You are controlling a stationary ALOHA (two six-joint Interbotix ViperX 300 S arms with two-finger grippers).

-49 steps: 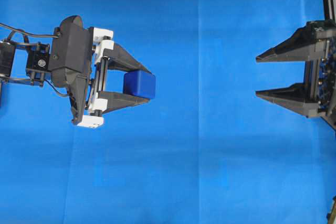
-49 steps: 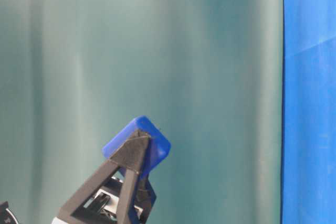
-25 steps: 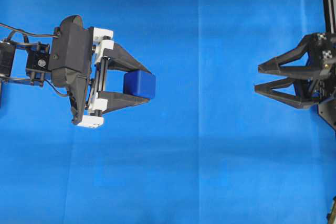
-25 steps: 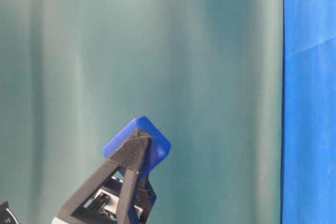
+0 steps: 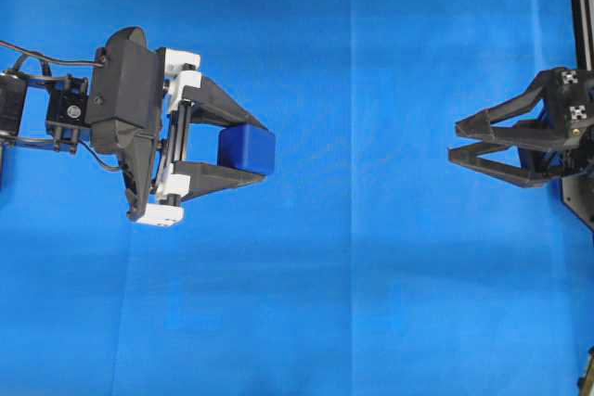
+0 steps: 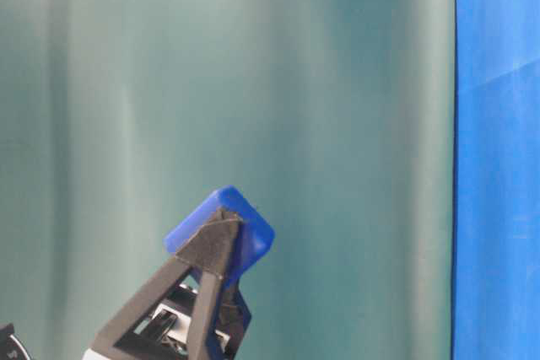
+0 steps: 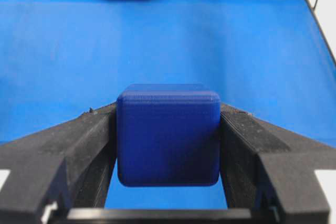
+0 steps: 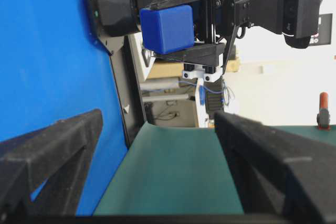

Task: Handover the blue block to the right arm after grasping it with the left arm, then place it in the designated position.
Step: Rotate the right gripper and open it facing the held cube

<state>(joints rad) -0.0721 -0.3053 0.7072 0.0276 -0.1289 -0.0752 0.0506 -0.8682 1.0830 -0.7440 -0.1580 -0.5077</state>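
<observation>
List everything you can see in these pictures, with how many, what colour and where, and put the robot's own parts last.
blue block: one, dark blue, held off the cloth between the left gripper's fingers.
blue cloth: one, bright blue, covering the whole work surface in the overhead view.
green backdrop: one, dull green, behind the block in the table-level view.
left gripper: one, black fingers on white mounts, left of the overhead view, shut on the block.
right gripper: one, all black, at the right edge of the overhead view, fingers open, empty, pointing toward the block with a wide gap between them.
</observation>
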